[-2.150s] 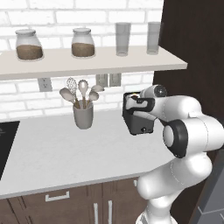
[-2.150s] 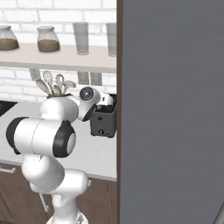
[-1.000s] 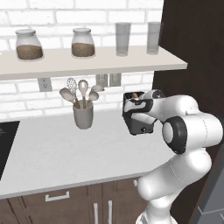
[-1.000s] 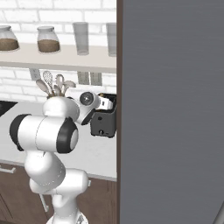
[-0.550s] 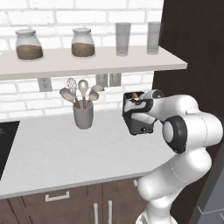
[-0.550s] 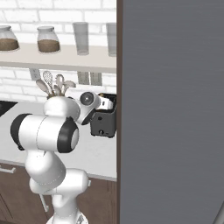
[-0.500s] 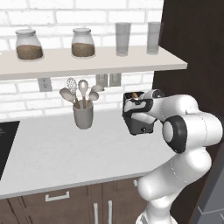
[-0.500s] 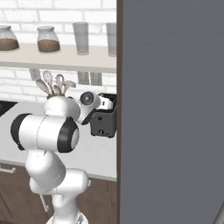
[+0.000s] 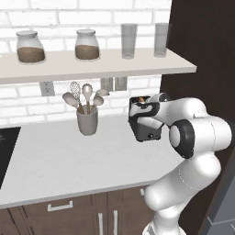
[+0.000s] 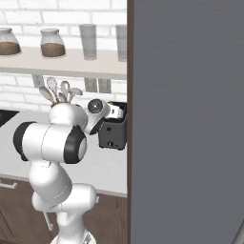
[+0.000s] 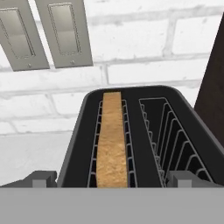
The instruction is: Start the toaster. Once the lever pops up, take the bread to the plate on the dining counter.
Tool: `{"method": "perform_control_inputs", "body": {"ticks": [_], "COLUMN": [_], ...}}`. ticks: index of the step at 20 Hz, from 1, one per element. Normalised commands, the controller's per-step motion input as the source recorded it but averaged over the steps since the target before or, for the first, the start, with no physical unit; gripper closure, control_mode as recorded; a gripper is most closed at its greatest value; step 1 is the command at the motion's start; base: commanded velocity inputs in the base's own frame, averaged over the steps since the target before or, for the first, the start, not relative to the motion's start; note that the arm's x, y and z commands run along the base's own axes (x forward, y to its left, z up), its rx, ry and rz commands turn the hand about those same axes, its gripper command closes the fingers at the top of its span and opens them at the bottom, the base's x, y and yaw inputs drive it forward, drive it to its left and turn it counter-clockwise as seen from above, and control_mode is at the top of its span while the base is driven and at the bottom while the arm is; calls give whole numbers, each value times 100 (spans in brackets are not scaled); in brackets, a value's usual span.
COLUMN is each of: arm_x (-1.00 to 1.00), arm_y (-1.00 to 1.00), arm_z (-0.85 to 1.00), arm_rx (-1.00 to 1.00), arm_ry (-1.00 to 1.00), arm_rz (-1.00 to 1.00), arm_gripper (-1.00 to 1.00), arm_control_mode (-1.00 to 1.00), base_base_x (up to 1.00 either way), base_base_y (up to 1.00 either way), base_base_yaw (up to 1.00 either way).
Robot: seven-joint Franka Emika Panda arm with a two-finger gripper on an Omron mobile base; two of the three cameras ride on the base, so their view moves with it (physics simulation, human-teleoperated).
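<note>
The dark toaster [image 9: 148, 130] stands on the kitchen worktop by the brick wall, also seen as the toaster [image 10: 113, 134]. My gripper [image 9: 139, 106] hovers just over its top, open, with nothing between the fingers. From the hand view I look down into the toaster [image 11: 78, 135]. The bread [image 11: 112, 142] stands on edge in its left slot, and the right slot is bare. My gripper [image 11: 112, 178] straddles the slotted top, one fingertip on either side. The plate and the dining counter are out of view.
A grey utensil cup [image 9: 87, 122] stands left of the toaster. A shelf [image 9: 92, 66] with jars and glasses hangs overhead. A tall dark cabinet [image 9: 206, 50] rises right beside the toaster. Wall outlets [image 11: 43, 37] sit behind it. A black cooktop [image 9: 6, 147] lies far left.
Over two seconds the hand has eased slightly left and down over the toaster top. In the last half second the arm has shifted slightly.
</note>
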Motion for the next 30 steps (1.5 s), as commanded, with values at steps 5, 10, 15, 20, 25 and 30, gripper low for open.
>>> {"method": "perform_control_inputs", "body": {"ticks": [5,10,15,20,25,30], "arm_x": [2,0,0,0,0,0], "arm_y": [0,-9,0,0,0,0], "arm_z": [0,-3,-2,0,0,0], "arm_rx": [0,0,-2,0,0,0], "arm_ry": [0,0,0,0,0,0], "arm_rz": [0,0,0,0,0,0], "arm_gripper": [-100,-100,-100,-100,100,100], "arm_control_mode": [-100,-100,-100,-100,-100,-100], "base_base_x": [0,0,0,0,0,0], "base_base_y": [0,0,0,0,0,0], "base_base_yaw": [0,0,0,0,0,0]}}
